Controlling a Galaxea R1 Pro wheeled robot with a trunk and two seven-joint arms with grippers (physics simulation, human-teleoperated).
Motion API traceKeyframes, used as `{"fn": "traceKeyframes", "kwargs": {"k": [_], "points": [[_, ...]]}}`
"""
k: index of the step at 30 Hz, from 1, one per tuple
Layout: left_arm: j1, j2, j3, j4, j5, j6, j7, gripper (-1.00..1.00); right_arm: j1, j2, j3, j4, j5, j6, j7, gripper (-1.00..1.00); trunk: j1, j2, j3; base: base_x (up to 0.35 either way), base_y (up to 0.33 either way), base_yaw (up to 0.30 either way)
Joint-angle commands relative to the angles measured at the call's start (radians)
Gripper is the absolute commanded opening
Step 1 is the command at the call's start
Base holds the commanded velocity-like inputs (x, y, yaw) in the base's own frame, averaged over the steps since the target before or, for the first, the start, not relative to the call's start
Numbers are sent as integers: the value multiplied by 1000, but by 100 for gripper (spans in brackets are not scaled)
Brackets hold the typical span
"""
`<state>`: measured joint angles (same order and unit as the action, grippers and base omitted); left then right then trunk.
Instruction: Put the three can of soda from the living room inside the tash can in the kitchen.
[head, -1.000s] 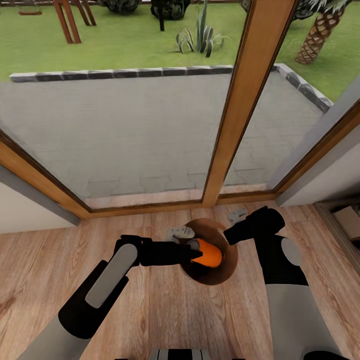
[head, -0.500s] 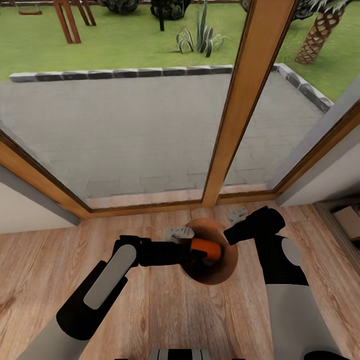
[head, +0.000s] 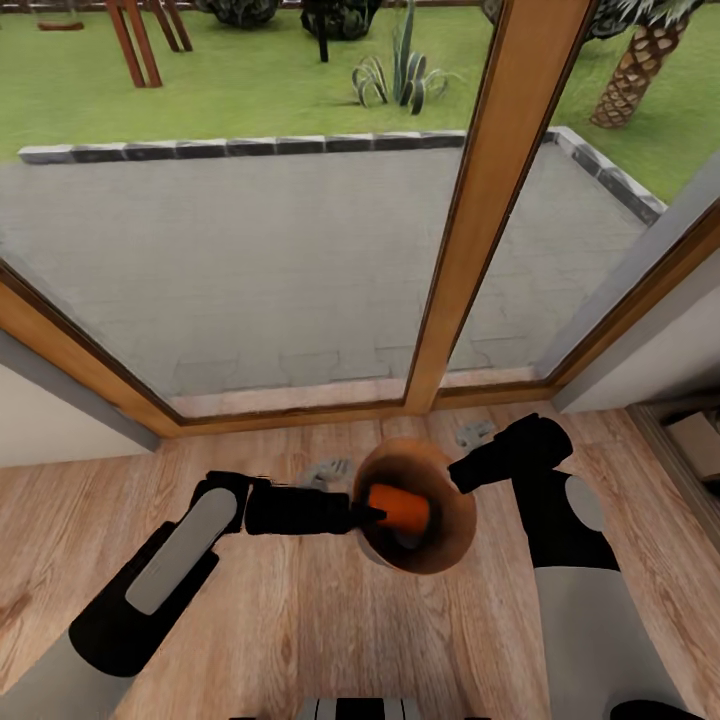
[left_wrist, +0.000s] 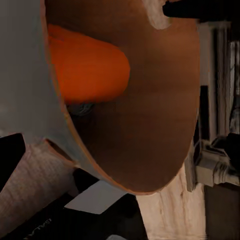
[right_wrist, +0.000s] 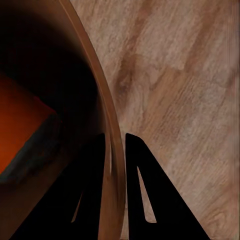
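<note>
The trash can (head: 445, 545) hangs tilted over the wood floor, its brown inside facing the head camera. My right gripper (head: 458, 475) is shut on its far right rim; in the right wrist view the two fingers (right_wrist: 92, 170) straddle the thin wall (right_wrist: 111, 125). An orange soda can (head: 400, 507) lies on its side inside the bin. My left gripper (head: 362, 514) sits at the bin's left rim, clear of the can, and looks open. The left wrist view shows the can (left_wrist: 85, 65) behind the bin's grey wall, against the brown interior (left_wrist: 160, 100). The other cans are out of view.
Wood-framed glass doors (head: 480, 200) stand right ahead, with a paved terrace and lawn beyond. Light plank floor (head: 330, 620) spreads under both arms. A white wall section (head: 50, 430) is at the left, and a shelf with a box (head: 695, 440) at the right edge.
My left arm has drawn back to the left, out of the bin. The orange can has turned and now lies lower inside the trash can. The right arm kept still.
</note>
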<state>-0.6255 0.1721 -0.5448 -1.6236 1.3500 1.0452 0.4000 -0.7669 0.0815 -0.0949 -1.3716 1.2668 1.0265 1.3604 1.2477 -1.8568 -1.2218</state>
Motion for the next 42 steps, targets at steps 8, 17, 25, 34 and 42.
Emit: {"fn": "traceKeyframes", "kwargs": {"k": [8,17,25,34,42], "points": [[-9,238,198,25,139,2,-254,100,0,0,-5,14,-37,21,7,-100,0,0,0,0,0,0],[-3,414,339,28,94,2,-439,100,1,-3,-10,21,-41,21,0,-100,0,0,0,0,0,0],[99,411,343,32,-357,-71,-442,100,3,-37,-52,20,-47,20,-13,-100,0,0,0,0,0,0],[158,404,339,35,-415,-203,-437,100,4,-80,-113,7,-46,21,-16,-100,0,0,0,0,0,0],[239,205,338,235,-689,-470,-421,100,11,-106,-248,-1,-56,10,2,-100,0,0,0,0,0,0]]}}
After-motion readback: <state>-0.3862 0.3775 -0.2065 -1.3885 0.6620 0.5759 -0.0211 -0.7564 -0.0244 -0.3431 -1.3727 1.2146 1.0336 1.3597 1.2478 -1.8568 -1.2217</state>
